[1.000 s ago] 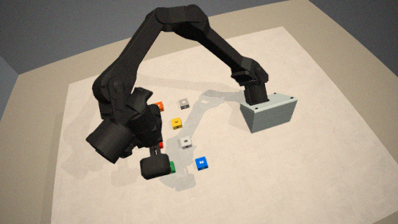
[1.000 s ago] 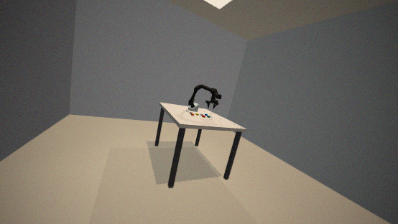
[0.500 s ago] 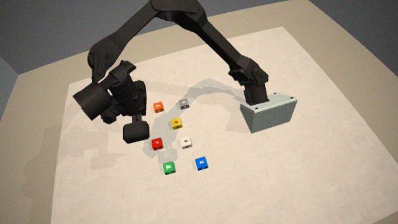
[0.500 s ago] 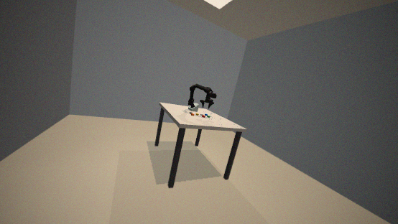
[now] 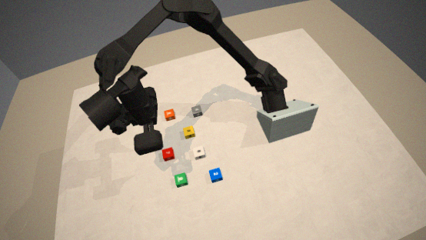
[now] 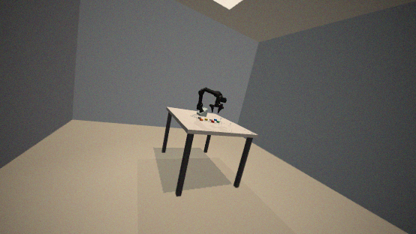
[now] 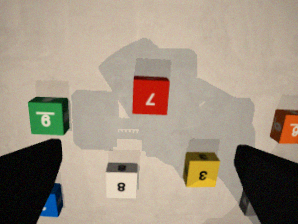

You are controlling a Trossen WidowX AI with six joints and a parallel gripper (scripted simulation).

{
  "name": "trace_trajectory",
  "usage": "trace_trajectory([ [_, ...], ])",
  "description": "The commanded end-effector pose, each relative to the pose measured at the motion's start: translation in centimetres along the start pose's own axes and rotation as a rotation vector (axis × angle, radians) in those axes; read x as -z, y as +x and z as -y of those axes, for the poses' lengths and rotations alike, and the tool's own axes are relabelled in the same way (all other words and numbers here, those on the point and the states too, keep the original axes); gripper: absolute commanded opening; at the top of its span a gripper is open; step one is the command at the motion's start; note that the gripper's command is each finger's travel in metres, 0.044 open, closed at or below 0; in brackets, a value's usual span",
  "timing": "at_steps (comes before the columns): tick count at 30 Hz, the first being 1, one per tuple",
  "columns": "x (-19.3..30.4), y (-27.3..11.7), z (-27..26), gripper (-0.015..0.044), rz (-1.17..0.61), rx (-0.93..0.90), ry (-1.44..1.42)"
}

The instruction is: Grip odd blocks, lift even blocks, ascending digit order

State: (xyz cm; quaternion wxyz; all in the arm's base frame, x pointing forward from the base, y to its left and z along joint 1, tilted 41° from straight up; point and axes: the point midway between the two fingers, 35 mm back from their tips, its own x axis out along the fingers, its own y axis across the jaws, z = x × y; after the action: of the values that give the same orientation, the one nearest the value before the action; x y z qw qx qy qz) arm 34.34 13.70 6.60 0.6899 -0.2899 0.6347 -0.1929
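Over the worktop (image 5: 292, 185) (image 6: 229, 128) (image 7: 45, 35): black arm (image 5: 144, 31) (image 6: 213, 91), arched high
Pincer (image 5: 133, 135) (image 6: 216, 112) (image 7: 150, 152): pointing down, spread, pinching nothing
Red 7 block (image 5: 168, 154) (image 6: 212, 121) (image 7: 150, 96): on the worktop, below the pincer, apart from its fingers

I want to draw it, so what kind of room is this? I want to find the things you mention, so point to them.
Maybe a robot practice room: a black robot arm (image 5: 188, 11) (image 6: 213, 91), colored number blocks and plain gray walls (image 6: 158, 56).

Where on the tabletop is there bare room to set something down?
Top view: bare patches lie between the blue block and the pale grey base, and below the green block. It is crowded around the yellow block, amid red, white, orange and grey blocks.
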Motion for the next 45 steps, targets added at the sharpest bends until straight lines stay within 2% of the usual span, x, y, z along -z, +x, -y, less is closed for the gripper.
trace_trajectory([
  [1, 0.0, 0.0, 0.0, 0.0400, 0.000, -0.001, -0.005],
  [8, 0.0, -0.1, 1.3, 0.0400, 0.001, -0.002, -0.006],
  [14, 1.4, -0.1, 12.5, 0.0400, 0.000, 0.001, -0.007],
  [17, 2.3, -0.1, 15.1, 0.0400, -0.001, 0.006, -0.006],
  [40, 2.3, -0.1, 15.1, 0.0400, -0.001, 0.006, -0.006],
  [42, 2.3, -0.2, 13.6, 0.0400, 0.002, -0.002, -0.008],
  [45, 3.0, -0.5, 7.3, 0.0400, 0.006, -0.028, -0.013],
])
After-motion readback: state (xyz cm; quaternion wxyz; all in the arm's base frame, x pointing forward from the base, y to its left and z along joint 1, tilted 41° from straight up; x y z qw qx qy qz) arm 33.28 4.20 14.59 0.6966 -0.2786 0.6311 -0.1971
